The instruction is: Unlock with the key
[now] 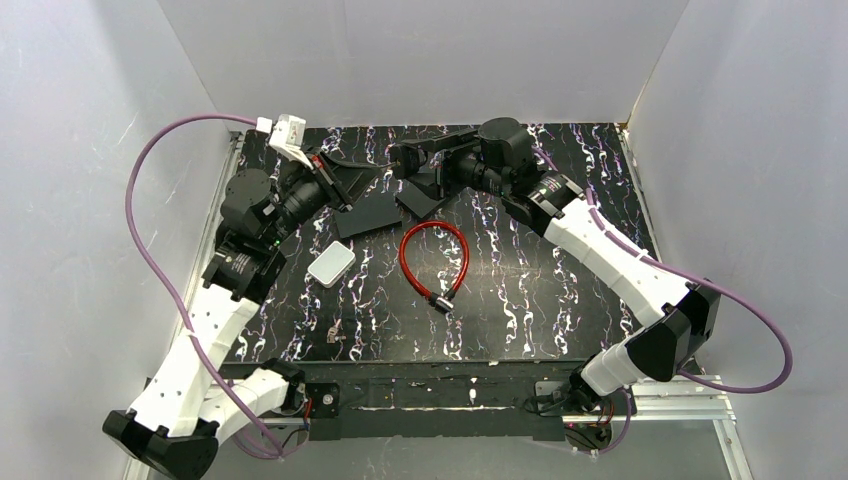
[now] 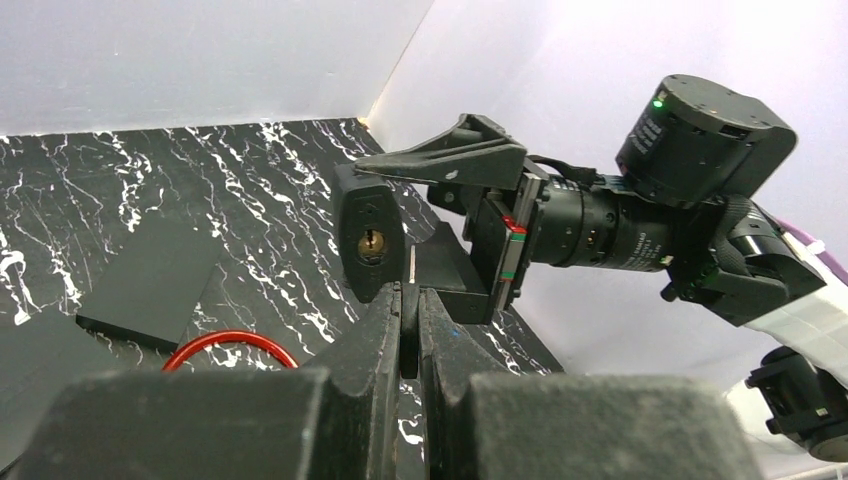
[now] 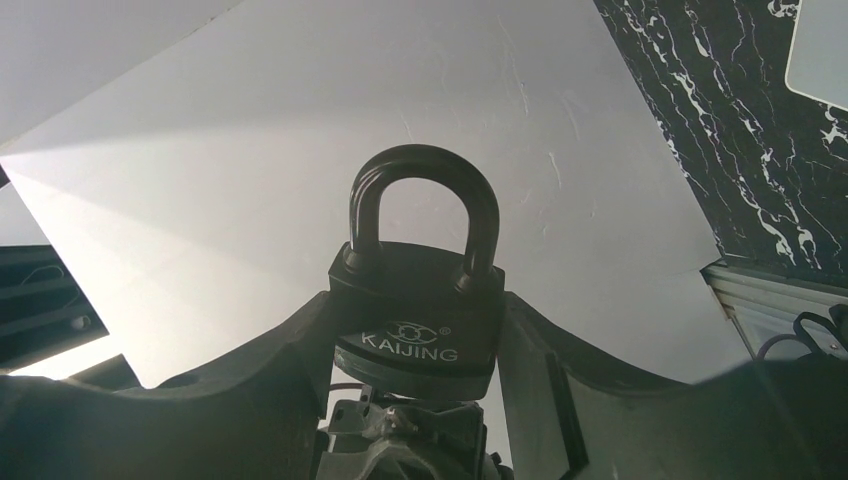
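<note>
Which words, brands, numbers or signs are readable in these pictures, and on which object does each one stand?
"KAIJING": on the body of the black padlock, under a small ring logo with an ® sign.
Pale marks on the right arm's wrist motor: too small and blurred to read.
The white box: no text shows on it.
Nothing else can be read.
</note>
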Controlling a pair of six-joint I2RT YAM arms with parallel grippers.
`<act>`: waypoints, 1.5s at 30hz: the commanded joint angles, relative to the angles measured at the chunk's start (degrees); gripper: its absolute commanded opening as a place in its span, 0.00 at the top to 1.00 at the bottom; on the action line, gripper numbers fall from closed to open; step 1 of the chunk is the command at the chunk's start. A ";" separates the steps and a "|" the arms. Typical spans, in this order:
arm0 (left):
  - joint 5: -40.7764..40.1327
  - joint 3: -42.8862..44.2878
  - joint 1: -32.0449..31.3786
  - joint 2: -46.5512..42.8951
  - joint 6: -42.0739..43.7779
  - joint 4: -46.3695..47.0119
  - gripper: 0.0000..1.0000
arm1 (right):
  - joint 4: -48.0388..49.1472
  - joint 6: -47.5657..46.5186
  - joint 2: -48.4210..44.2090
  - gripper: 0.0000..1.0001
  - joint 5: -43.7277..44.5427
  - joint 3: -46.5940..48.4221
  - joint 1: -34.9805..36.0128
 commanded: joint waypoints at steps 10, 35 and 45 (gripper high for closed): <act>-1.48 -0.64 -0.16 1.86 1.48 1.67 1.00 | 7.68 1.70 -0.49 0.99 -1.37 1.49 0.25; -2.36 -1.22 -0.21 2.54 2.16 1.82 1.00 | 6.85 1.34 -0.13 0.99 -1.70 0.94 0.23; -3.50 -0.45 -0.17 3.11 4.59 1.19 1.00 | 5.93 0.99 -0.21 0.99 -1.86 0.97 0.21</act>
